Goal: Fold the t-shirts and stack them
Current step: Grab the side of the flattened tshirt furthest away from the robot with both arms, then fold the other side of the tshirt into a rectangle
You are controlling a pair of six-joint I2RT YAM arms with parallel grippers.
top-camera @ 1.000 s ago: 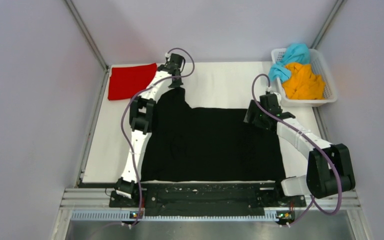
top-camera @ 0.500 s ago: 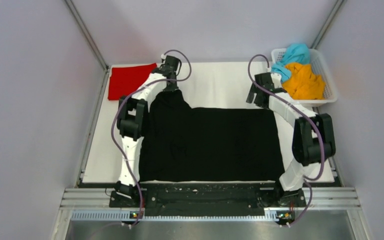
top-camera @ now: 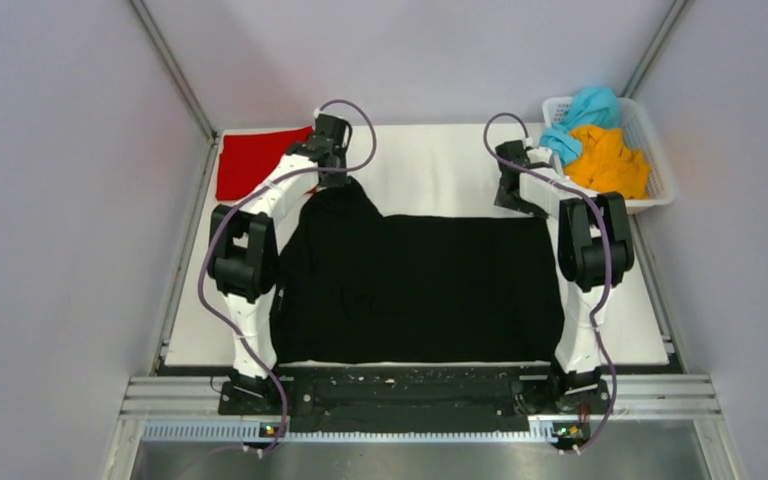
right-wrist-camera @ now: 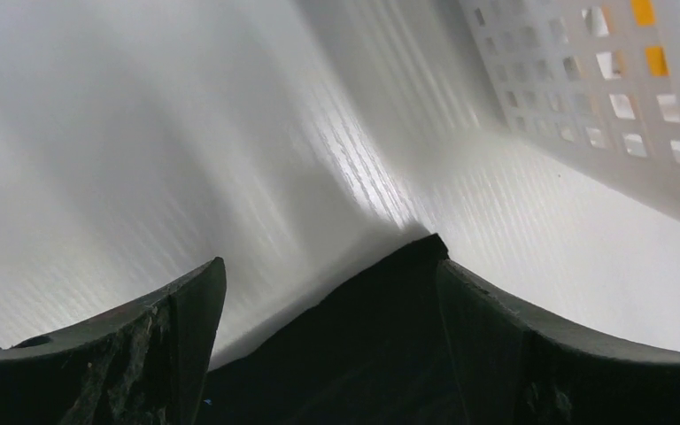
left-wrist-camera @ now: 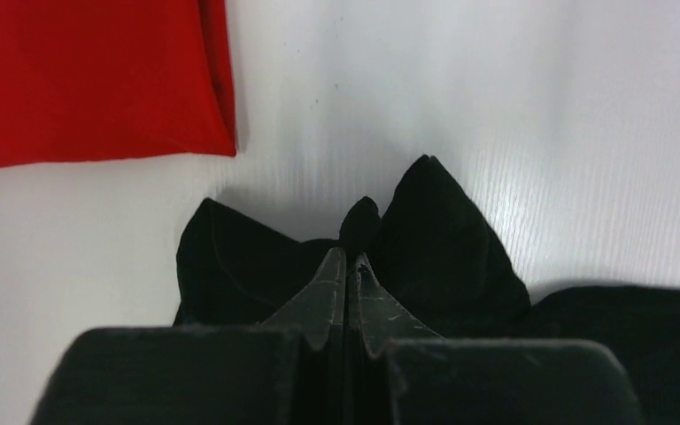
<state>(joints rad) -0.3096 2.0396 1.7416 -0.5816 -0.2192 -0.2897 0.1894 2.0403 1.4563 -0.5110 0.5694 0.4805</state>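
The black t-shirt [top-camera: 420, 285] lies spread over the white table, and its far left corner is drawn up into a peak. My left gripper [top-camera: 331, 176] is shut on that peak; in the left wrist view the fingertips [left-wrist-camera: 347, 258] pinch black cloth [left-wrist-camera: 447, 235]. My right gripper [top-camera: 516, 198] stands open at the shirt's far right corner. In the right wrist view the corner [right-wrist-camera: 390, 328] lies between the spread fingers [right-wrist-camera: 329, 266], touching neither. The folded red t-shirt [top-camera: 258, 160] lies at the far left. Orange [top-camera: 608, 162] and teal [top-camera: 585, 108] t-shirts sit in the basket.
The white mesh basket [top-camera: 660, 150] stands at the far right corner, and its wall [right-wrist-camera: 602, 88] is close to the right gripper. The red shirt's edge [left-wrist-camera: 217, 80] lies just beyond the left gripper. Bare white table [top-camera: 430, 165] stretches between the two grippers.
The right arm has shifted a little farther back at the shirt's far right corner beside the basket. The left gripper has raised its pinched corner.
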